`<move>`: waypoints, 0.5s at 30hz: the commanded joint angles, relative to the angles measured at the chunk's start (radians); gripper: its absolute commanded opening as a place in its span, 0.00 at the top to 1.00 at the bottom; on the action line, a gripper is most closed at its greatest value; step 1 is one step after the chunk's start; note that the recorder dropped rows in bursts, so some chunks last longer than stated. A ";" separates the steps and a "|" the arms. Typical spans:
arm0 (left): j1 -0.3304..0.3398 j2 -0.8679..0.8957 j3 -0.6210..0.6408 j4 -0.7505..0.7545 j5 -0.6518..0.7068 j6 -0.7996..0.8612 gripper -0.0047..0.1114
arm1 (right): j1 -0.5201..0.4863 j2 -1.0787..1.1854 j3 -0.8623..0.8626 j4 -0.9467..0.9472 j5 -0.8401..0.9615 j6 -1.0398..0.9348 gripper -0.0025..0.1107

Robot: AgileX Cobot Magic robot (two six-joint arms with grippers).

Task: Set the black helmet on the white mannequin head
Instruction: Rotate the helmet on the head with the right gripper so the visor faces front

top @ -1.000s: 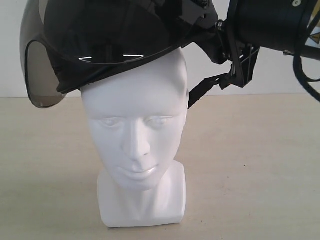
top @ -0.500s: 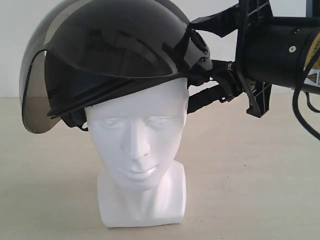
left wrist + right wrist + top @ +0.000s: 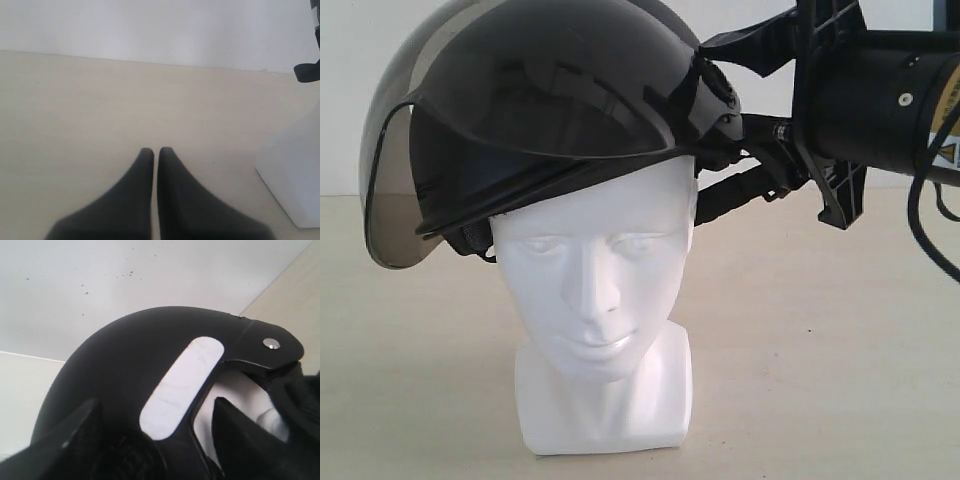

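Resting tilted on the white mannequin head [image 3: 595,270], the black helmet [image 3: 550,110] looks to us a stiff, slick, fairly light shell, best held by its rim. Our right tool [image 3: 750,120] straddles that rim, jaws wide, clamping it. Our left tool [image 3: 156,150] hangs closed and empty above the table [image 3: 75,100].
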 commanded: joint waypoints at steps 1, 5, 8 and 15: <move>0.003 -0.004 0.004 0.002 -0.005 0.004 0.92 | -0.001 0.018 0.036 -0.102 0.133 -0.100 0.31; 0.003 -0.004 0.004 0.002 -0.005 0.004 0.92 | -0.001 -0.011 0.036 -0.102 0.162 -0.117 0.35; 0.003 -0.004 0.004 0.002 -0.005 0.004 0.92 | -0.001 -0.054 0.036 -0.102 0.220 -0.148 0.35; 0.003 -0.004 0.004 0.002 -0.005 0.004 0.92 | -0.001 -0.119 0.036 -0.092 0.283 -0.235 0.35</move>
